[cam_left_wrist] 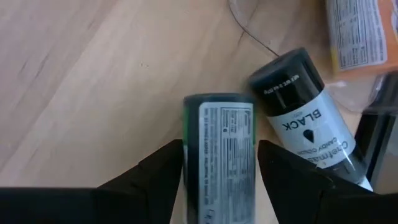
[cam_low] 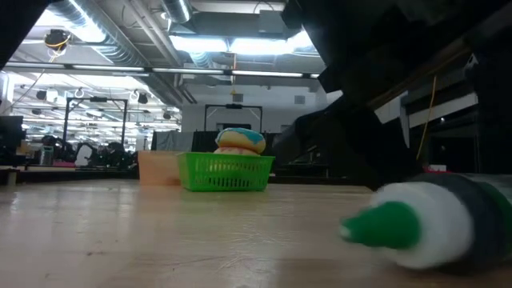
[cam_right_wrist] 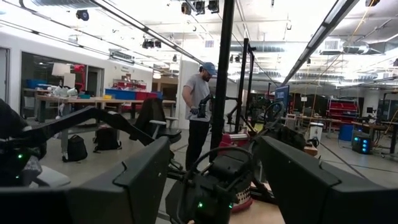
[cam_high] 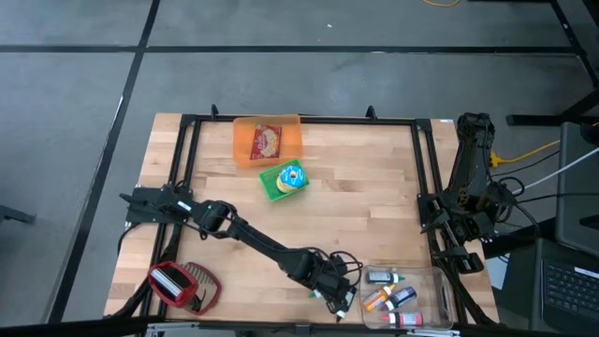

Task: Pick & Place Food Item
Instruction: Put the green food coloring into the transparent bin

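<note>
Left fingers (cam_left_wrist: 155,180) spread astride green-capped bottle (cam_left_wrist: 219,155); black bottle (cam_left_wrist: 301,99) just beside, may get nudged. Right fingers (cam_right_wrist: 146,171) spread, idle.

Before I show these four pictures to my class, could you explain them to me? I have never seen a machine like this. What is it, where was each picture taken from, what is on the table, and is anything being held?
The machine is a robot with two dark arms at a wooden table. One picture looks straight down from above, one looks level across the table top, and the other two come from a camera on each arm's wrist.

On the table are an orange bin with a snack packet in it, a green basket holding a round item, a red basket, and a clear tray of small bottles.

The left gripper reaches towards that tray. Its two fingers are open on either side of a green-capped bottle, which lies on the table, not lifted. A black-capped bottle lies beside it.

The right gripper waits at the table's edge, open and holding nothing.
</note>
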{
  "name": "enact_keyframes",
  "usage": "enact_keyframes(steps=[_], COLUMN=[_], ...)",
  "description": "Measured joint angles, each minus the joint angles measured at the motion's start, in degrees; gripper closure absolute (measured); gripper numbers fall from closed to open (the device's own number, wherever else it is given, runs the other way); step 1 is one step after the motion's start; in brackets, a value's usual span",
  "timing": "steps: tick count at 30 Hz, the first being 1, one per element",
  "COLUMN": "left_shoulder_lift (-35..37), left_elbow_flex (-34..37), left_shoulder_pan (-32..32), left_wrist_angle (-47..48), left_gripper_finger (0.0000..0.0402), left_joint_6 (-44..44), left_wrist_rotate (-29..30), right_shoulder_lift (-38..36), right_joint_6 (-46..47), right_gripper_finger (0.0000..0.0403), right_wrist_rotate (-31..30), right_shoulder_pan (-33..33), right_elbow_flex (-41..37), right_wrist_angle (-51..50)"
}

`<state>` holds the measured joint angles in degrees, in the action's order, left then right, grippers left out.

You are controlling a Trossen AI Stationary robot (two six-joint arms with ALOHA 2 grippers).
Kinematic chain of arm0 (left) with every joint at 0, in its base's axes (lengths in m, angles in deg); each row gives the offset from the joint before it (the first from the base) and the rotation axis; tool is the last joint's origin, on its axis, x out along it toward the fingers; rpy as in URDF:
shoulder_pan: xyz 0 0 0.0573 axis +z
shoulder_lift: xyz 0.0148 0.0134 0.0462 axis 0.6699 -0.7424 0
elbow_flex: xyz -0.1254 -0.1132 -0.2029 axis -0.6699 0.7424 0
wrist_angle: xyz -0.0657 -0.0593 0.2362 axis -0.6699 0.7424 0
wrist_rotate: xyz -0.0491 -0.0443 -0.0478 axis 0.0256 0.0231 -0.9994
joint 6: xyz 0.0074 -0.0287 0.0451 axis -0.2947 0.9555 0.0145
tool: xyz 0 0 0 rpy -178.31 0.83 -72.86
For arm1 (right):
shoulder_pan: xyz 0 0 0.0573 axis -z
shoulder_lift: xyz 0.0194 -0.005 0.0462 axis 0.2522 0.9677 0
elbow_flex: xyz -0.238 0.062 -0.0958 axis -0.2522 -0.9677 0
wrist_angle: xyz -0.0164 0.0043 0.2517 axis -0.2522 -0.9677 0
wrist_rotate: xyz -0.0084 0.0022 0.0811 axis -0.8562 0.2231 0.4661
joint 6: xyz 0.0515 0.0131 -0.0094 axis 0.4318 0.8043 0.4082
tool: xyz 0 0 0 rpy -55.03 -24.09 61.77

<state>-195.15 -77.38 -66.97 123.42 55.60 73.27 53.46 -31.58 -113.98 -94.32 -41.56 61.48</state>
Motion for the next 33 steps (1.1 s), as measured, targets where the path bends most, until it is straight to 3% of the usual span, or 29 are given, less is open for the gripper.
enact_keyframes(steps=[7,18,33], left_shoulder_lift=[-0.4,-0.2,6.2], left_elbow_flex=[-0.2,0.0,0.3], left_shoulder_pan=[0.4,0.5,0.7], left_wrist_angle=[1.6,3.3,3.0], left_gripper_finger=[0.0202,0.0298,0.0298], left_joint_6=[-3.1,-8.1,-14.7], left_wrist_rotate=[-1.5,-1.7,4.3], right_shoulder_lift=[0.0,0.0,0.0], right_joint_6=[0.1,0.1,0.1], right_gripper_finger=[0.0151,0.0151,0.0151], right_wrist_rotate=[0.0,-0.1,-0.1], right_shoulder_pan=[0.0,0.0,0.0], right_elbow_flex=[0.0,0.0,0.0], right_wrist_angle=[-0.2,-0.2,-0.3])
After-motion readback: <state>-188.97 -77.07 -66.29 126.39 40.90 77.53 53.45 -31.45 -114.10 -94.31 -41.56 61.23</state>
